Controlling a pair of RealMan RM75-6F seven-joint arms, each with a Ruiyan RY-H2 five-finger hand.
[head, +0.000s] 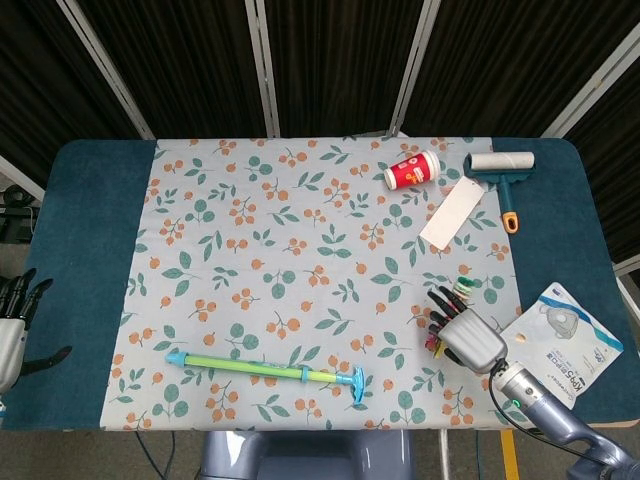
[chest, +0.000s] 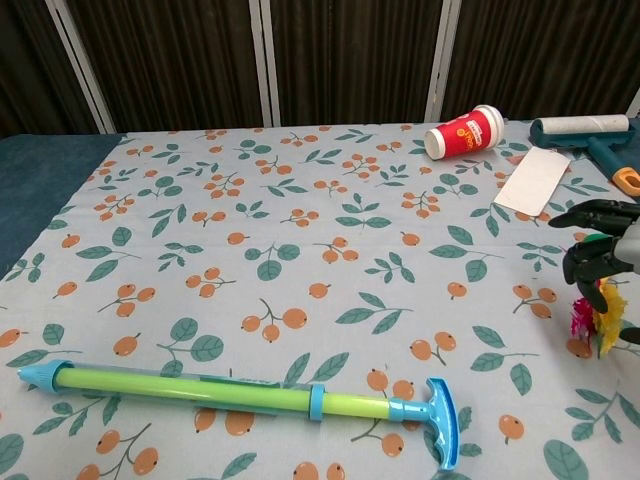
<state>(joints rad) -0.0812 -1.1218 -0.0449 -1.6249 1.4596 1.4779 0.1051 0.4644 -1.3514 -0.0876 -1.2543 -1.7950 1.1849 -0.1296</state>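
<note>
Head view: table (head: 90, 240) in blue cloth, leaf-and-berry mat (head: 300, 260) laid over it, dark slatted screens behind. Right hand (head: 462, 328) hovered with fingers spread, holding nothing; colourful flower toy (chest: 596, 318) lay directly beneath its fingertips, contact unclear.

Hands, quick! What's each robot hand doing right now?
Left hand: open, holding nothing, at the table's left edge.
Right hand: open, fingers spread over the colourful feathered toy, not gripping it.

Right hand (head: 468, 335) over colourful toy (head: 437, 345) — fingers spread.
</note>
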